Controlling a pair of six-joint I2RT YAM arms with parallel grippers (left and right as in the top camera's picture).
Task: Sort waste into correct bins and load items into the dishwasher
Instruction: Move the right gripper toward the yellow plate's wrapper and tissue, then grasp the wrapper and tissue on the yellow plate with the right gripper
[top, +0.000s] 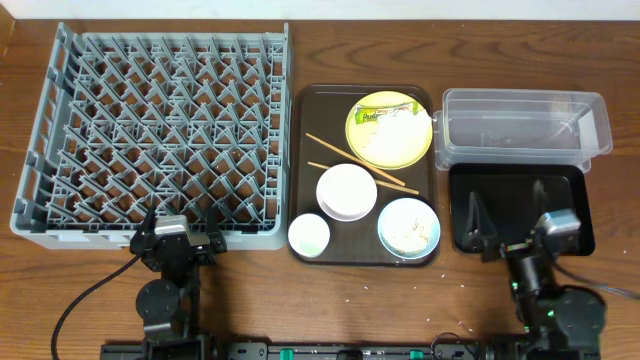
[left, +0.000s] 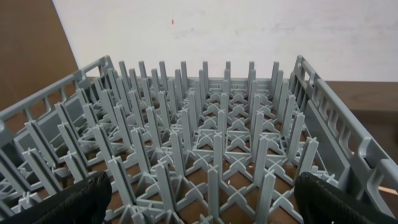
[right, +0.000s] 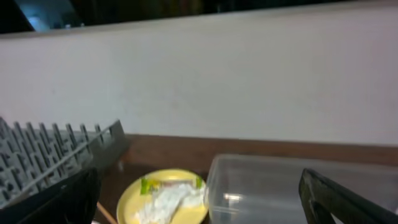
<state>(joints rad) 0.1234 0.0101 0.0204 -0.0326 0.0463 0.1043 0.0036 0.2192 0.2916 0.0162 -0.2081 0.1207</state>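
The grey dish rack fills the left of the table and the left wrist view. A yellow plate on the brown tray holds a yellow-green wrapper and crumpled white paper; both show in the right wrist view. Two chopsticks, a white bowl, a small white cup and a light blue bowl with rice scraps also sit there. The clear tub and black tray stand right. My left gripper is open at the rack's near edge. My right gripper is open over the black tray.
The dark brown serving tray lies between the rack and the bins. The wooden table near the front edge is bare. A white wall stands behind the table.
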